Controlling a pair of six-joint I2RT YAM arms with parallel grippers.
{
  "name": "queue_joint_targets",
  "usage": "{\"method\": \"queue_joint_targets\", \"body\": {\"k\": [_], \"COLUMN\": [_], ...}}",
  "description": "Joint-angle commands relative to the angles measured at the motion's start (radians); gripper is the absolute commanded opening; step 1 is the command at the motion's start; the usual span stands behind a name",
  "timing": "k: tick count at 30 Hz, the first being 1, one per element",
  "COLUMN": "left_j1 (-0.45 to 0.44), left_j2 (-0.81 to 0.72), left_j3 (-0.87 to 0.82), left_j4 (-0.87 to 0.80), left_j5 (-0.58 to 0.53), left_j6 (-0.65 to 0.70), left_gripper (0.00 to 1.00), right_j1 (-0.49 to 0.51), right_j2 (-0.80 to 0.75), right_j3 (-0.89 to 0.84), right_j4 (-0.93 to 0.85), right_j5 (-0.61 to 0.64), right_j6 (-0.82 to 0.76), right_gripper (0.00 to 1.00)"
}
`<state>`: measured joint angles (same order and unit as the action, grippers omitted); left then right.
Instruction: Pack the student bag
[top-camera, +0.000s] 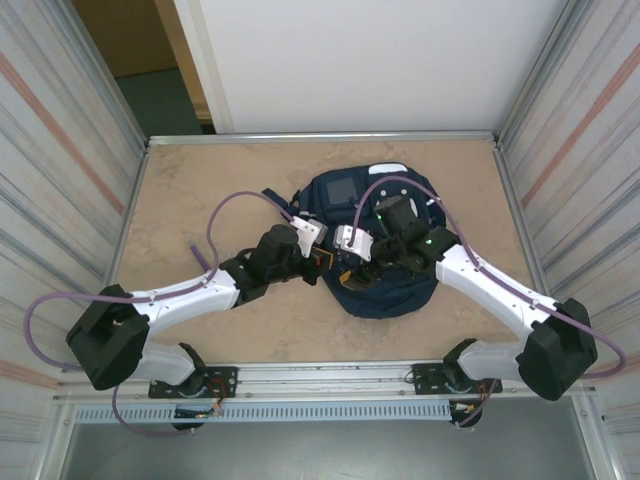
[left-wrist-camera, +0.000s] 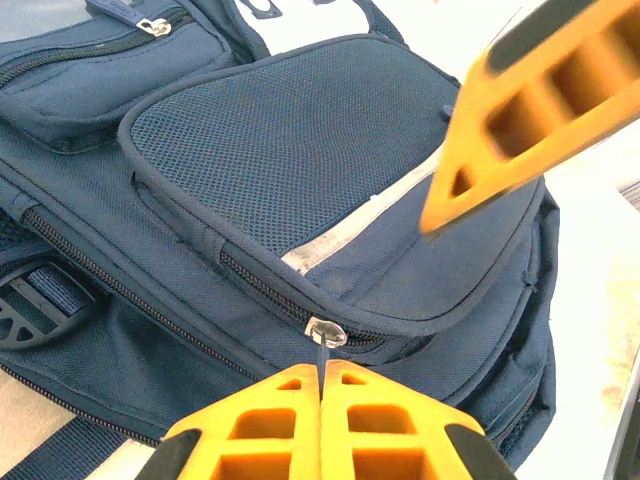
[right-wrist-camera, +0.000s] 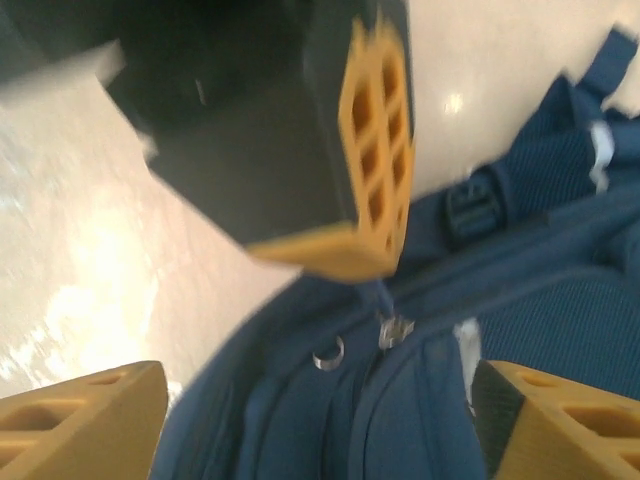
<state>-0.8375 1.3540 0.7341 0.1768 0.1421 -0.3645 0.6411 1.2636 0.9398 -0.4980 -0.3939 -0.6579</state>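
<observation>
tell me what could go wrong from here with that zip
1. The left end effector pinches only the thin zipper pull at its very fingertips, so the pull could slip out when tugged.
2. The right end effector is open and not holding the student bag, so the bag may slide on the table instead of unzipping.
3. Both end effectors sit close together over the bag and could bump.

Left gripper (left-wrist-camera: 320, 375) clamped, right gripper (right-wrist-camera: 318, 395) spread
</observation>
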Motion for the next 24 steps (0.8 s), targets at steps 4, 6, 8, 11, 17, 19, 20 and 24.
{"method": "queue_joint_targets", "body": {"k": [4, 6, 8, 11, 17, 19, 20, 24], "left_j1": [0.005, 0.005, 0.005, 0.005, 0.045, 0.073, 0.087, 0.182], "left_j2": [-0.007, -0.010, -0.005, -0.005, -0.014, 0.004, 0.027, 0.182], "left_j3": [0.009, 0.004, 0.004, 0.014, 0.015, 0.004, -0.007, 0.025], "left_j4": [0.027, 0.031, 0.028, -0.003, -0.039, -0.011, 0.026, 0.132], "left_j5": [-0.004, -0.008, -0.016, -0.017, -0.104, -0.211, -0.278, -0.330], "left_j6": [-0.003, -0.005, -0.007, 0.002, 0.059, 0.087, 0.110, 0.170], "left_gripper": [0.00, 0.00, 0.00, 0.00, 0.00, 0.00, 0.00, 0.00], "right_j1": [0.009, 0.019, 0.029, 0.047, 0.069, 0.083, 0.090, 0.093], "right_j2": [0.060, 0.077, 0.084, 0.082, 0.018, 0.002, 0.000, 0.021], "right_j3": [-0.013, -0.037, -0.052, -0.043, -0.053, -0.064, -0.065, -0.048], "right_j4": [-0.034, 0.023, 0.075, 0.088, 0.055, 0.050, 0.048, 0.035], "right_j5": [0.206, 0.267, 0.316, 0.359, 0.338, 0.320, 0.314, 0.314], "right_j6": [-0.104, -0.107, -0.105, -0.108, -0.153, -0.163, -0.171, -0.178], "right_gripper": [0.62, 0.58, 0.49, 0.23, 0.00, 0.00, 0.00, 0.00]}}
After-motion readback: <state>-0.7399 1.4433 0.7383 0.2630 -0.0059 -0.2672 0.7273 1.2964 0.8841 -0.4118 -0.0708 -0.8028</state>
